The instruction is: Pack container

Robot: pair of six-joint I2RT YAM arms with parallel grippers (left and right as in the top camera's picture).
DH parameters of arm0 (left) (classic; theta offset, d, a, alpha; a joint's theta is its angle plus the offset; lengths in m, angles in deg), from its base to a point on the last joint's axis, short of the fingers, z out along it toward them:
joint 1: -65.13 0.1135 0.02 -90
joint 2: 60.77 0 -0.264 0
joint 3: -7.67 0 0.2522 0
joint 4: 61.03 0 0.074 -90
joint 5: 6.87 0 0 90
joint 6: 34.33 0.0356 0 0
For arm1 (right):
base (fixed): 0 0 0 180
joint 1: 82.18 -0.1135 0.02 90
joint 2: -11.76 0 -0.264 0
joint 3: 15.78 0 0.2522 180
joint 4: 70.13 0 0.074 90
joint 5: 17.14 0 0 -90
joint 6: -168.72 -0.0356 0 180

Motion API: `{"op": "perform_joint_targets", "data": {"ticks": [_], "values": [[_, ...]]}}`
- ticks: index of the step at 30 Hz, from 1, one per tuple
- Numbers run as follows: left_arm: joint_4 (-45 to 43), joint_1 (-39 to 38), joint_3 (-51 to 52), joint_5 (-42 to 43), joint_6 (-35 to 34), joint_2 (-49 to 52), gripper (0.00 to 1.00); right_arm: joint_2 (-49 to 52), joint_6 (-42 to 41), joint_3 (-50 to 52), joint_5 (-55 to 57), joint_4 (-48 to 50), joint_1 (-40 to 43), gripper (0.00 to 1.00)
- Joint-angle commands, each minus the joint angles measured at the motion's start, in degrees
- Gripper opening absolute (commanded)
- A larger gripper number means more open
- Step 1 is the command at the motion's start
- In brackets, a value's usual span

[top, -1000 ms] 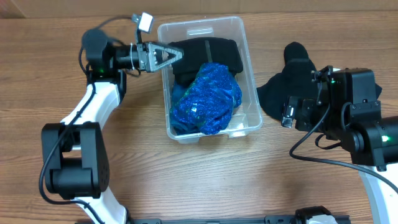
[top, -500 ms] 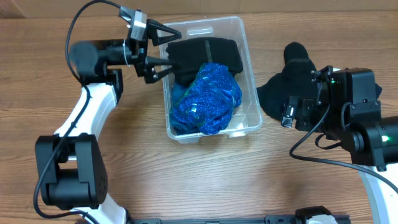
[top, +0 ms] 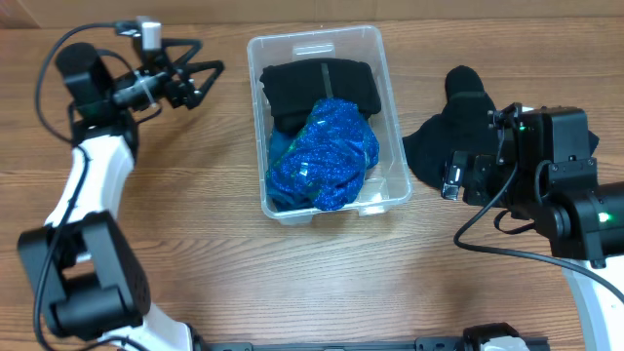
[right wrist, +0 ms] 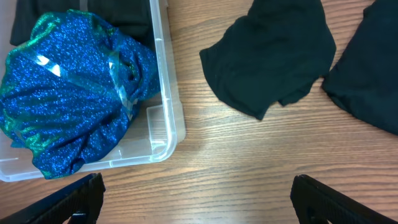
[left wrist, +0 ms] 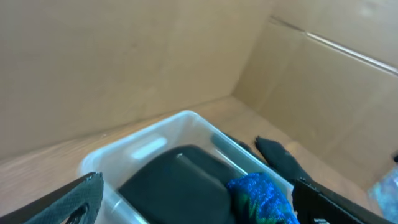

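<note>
The clear plastic container (top: 395,146) stands mid-table, holding a black garment (top: 317,83) at the far end and a shiny blue sequined cloth (top: 327,156) over it. It also shows in the left wrist view (left wrist: 143,146) and the right wrist view (right wrist: 168,93). My left gripper (top: 200,83) is open and empty, raised to the left of the container. My right gripper (right wrist: 199,199) is open and empty above bare wood, right of the container; in the overhead view its jaws are hidden under the arm. Black garments (top: 458,122) lie right of the container, also in the right wrist view (right wrist: 273,56).
Cardboard walls (left wrist: 155,50) stand behind the table's far edge. A wooden tabletop (top: 292,283) stretches in front of the container. A second black cloth piece (right wrist: 367,81) lies at the far right.
My left gripper has pulled back leftward, away from the container's left rim. It is empty. The right arm has not moved.
</note>
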Motion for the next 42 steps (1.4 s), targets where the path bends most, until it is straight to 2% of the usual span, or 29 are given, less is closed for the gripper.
{"op": "perform_joint_targets", "data": {"ticks": [1, 4, 5, 7, 9, 12, 17, 22, 23, 27, 29, 30, 32, 35, 42], "values": [[10.27, -0.57, -0.66, -5.49, 11.67, -10.91, 1.0, -0.09, 0.44, -0.13, -0.07, 0.17, 0.15, 1.0], [27.52, -5.18, -0.66, -20.39, 29.09, -20.0, 1.0, -0.09, 0.44, -0.13, -0.07, 0.17, 0.15, 1.0], [34.64, -9.27, -0.66, -30.93, 36.7, -24.83, 1.0, -0.09, 0.44, -0.13, -0.07, 0.17, 0.15, 1.0], [38.99, -14.25, -0.66, -37.64, 41.0, -29.2, 1.0, -0.09, 0.44, -0.13, -0.07, 0.15, 0.15, 1.0], [40.54, -18.86, -0.66, -36.83, 42.34, -32.13, 1.0, -0.09, 0.44, -0.13, -0.07, 0.17, 0.15, 1.0], [46.53, -24.96, -0.63, -29.27, 42.32, -32.44, 1.0, -0.09, 0.44, -0.13, -0.07, 0.17, 0.15, 1.0], [52.78, -29.55, -0.63, -28.98, 42.1, -29.16, 1.0, -0.09, 0.44, -0.13, -0.07, 0.17, 0.15, 1.0], [55.25, -30.21, -0.63, -39.08, 43.34, -24.13, 1.0, -0.09, 0.44, -0.13, -0.07, 0.17, 0.15, 1.0], [56.81, -30.49, -0.63, -40.06, 44.89, -23.21, 0.97, -0.09, 0.44, -0.13, -0.07, 0.15, 0.15, 1.0], [59.52, -34.45, -0.63, -51.15, 47.17, -18.51, 0.7, -0.09, 0.44, -0.13, -0.07, 0.17, 0.15, 1.0], [59.76, -37.0, -0.63, -54.75, 47.04, -16.68, 0.41, -0.09, 0.44, -0.13, -0.07, 0.15, 0.15, 1.0], [60.24, -37.79, -0.63, -55.1, 47.06, -16.26, 0.19, -0.09, 0.44, -0.13, -0.07, 0.17, 0.15, 1.0], [61.09, -38.82, -0.63, -55.56, 47.28, -15.82, 0.04, -0.09, 0.44, -0.13, -0.07, 0.17, 0.15, 1.0], [61.05, -38.99, -0.52, -63.71, 47.28, -14.38, 0.04, -0.09, 0.44, -0.13, -0.07, 0.17, 0.15, 1.0], [56.06, -38.73, -0.52, -68.63, 49.88, -5.16, 0.04, -0.09, 0.44, -0.13, -0.07, 0.17, 0.15, 1.0]]}}
